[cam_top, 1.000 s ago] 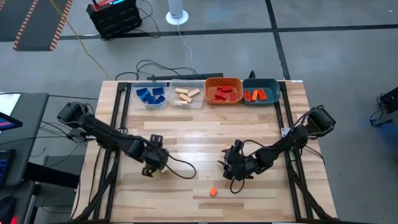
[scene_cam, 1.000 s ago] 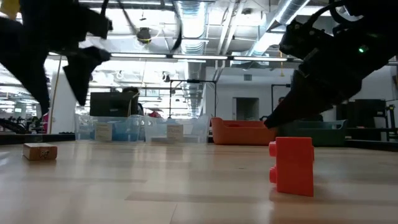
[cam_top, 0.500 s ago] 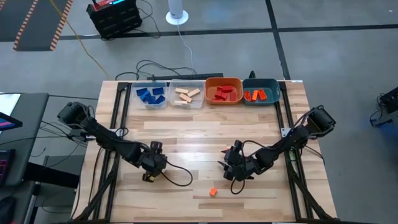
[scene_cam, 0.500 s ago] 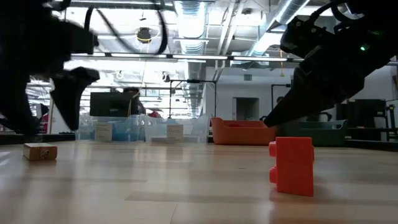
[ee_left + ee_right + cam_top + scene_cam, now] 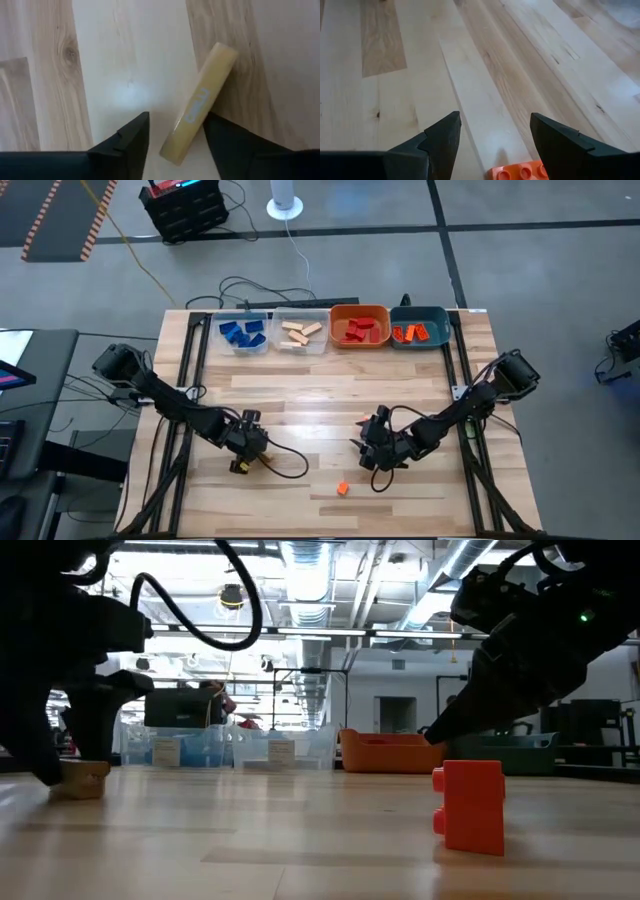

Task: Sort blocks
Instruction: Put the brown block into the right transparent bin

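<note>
Toward 8 o'clock on the table [image 5: 330, 410], the left gripper [image 5: 175, 145] has dropped around the tan block [image 5: 200, 107], jaws narrowing, not yet clamped; pickup is imminent. Right gripper [image 5: 492, 135] waits, spread, at 5 o'clock.

Count on the counter [image 5: 330, 405]: four bins, three loose blocks, two arms.
Four bins [image 5: 333, 327] along upper centre; loose: two orange blocks [image 5: 342, 489], one tan block [image 5: 240, 466]; binned block totals indistinct.
</note>
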{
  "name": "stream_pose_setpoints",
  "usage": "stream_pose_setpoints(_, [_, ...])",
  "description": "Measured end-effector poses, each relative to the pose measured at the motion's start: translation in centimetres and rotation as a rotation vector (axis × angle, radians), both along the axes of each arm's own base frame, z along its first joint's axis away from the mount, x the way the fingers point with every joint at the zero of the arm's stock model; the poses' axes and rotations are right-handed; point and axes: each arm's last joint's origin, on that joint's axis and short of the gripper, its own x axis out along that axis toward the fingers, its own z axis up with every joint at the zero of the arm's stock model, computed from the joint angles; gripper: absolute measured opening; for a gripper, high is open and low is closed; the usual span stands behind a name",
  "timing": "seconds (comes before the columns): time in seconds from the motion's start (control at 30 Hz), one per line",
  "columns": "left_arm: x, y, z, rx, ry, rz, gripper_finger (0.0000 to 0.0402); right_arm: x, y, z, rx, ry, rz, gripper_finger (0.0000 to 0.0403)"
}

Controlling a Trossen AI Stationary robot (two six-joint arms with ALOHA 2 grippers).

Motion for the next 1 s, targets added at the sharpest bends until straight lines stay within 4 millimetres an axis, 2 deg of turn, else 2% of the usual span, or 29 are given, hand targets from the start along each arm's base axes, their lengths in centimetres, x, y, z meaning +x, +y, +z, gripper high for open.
stream_pose_setpoints(0.23, [0.0, -0.1, 0.0, -0.025, 0.005, -0.004, 0.0112, 0.0, 0.0, 0.0, 0.000, 0.000, 0.000, 0.0271])
stream_pose_setpoints(0.5, [0.0, -0.1, 0.0, -0.028, 0.004, -0.004, 0.0062, 0.0, 0.0, 0.0, 0.002, 0.000, 0.000, 0.0271])
stream_pose_setpoints(0.8, [0.2, 0.3, 0.1, 0.000, -0.024, 0.074, 0.0055, 0.0, 0.0, 0.0, 0.003, 0.000, 0.000, 0.0271])
stream_pose_setpoints(1.0, [1.5, 2.6, 0.4, -0.011, -0.067, 0.201, 0.0055, 0.0, 0.0, 0.0, 0.003, 0.000, 0.000, 0.0271])
